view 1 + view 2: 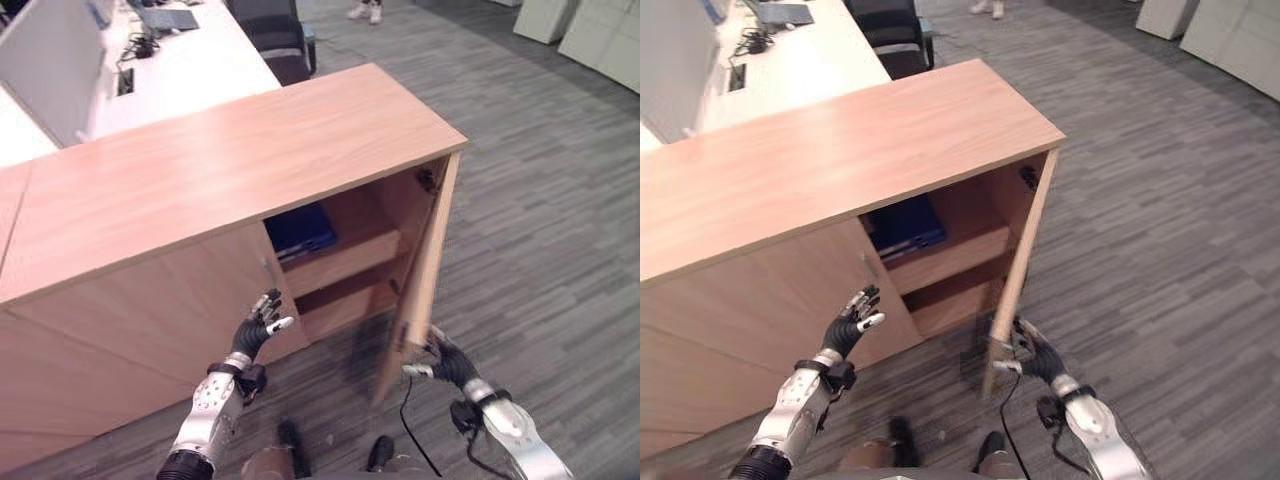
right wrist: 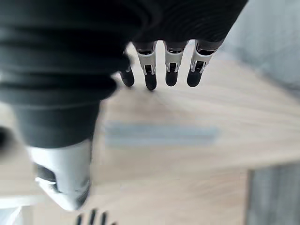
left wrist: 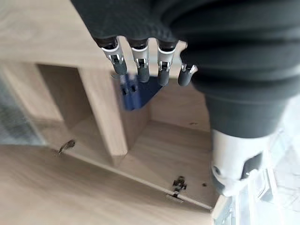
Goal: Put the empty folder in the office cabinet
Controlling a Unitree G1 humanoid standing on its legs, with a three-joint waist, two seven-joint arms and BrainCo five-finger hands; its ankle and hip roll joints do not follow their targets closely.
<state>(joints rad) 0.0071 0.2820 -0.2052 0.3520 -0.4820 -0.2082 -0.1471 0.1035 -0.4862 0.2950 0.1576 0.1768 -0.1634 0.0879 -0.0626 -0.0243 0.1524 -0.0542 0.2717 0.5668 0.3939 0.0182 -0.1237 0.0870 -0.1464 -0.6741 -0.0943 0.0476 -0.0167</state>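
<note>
Blue folder (image 1: pixel 300 231): lies flat on upper shelf inside open office cabinet (image 1: pixel 240 160), at 12 o'clock from left robot hand (image 1: pixel 262 325), empty with fingers spread; right robot hand (image 1: pixel 440 358), fingers straight, rests against door (image 1: pixel 425 270) at 4 o'clock.

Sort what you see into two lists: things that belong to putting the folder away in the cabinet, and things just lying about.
Job:
blue folder on the upper shelf
cabinet
open cabinet door
right hand at the door's edge
left hand, open

Lying about:
white desk
black chair
laptop
</note>
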